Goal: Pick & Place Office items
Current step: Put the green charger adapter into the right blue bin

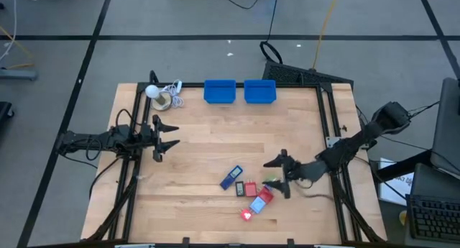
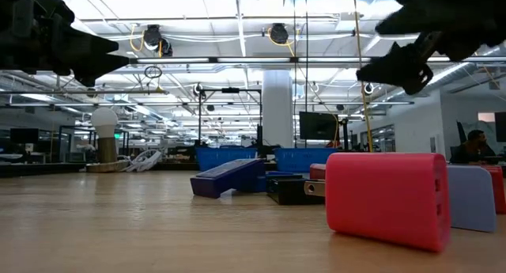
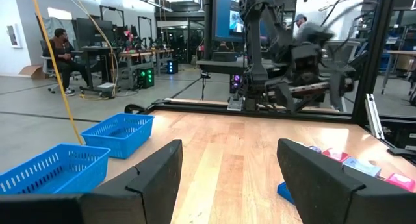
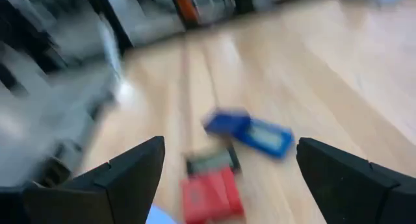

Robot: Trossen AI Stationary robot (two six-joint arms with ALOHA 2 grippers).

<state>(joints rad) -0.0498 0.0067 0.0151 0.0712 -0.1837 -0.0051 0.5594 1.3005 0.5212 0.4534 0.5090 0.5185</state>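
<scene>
The office items lie flat in a cluster on the table near its front right: two dark blue rectangles (image 1: 231,177), a black piece (image 1: 250,189), red blocks (image 1: 264,195) and a light blue block (image 1: 256,205). My right gripper (image 1: 279,177) hangs open in the air just right of the cluster, with nothing between its fingers; its wrist view shows the blue rectangles (image 4: 250,131) and a red block (image 4: 209,193) ahead of it. My left gripper (image 1: 167,137) waits open at the table's left side, level and empty.
Two blue bins (image 1: 220,91) (image 1: 259,91) stand at the table's far edge. A white ball with a coiled cord (image 1: 162,94) sits at the far left corner. Bare wood lies between the two arms. A person sits in the room behind (image 3: 62,52).
</scene>
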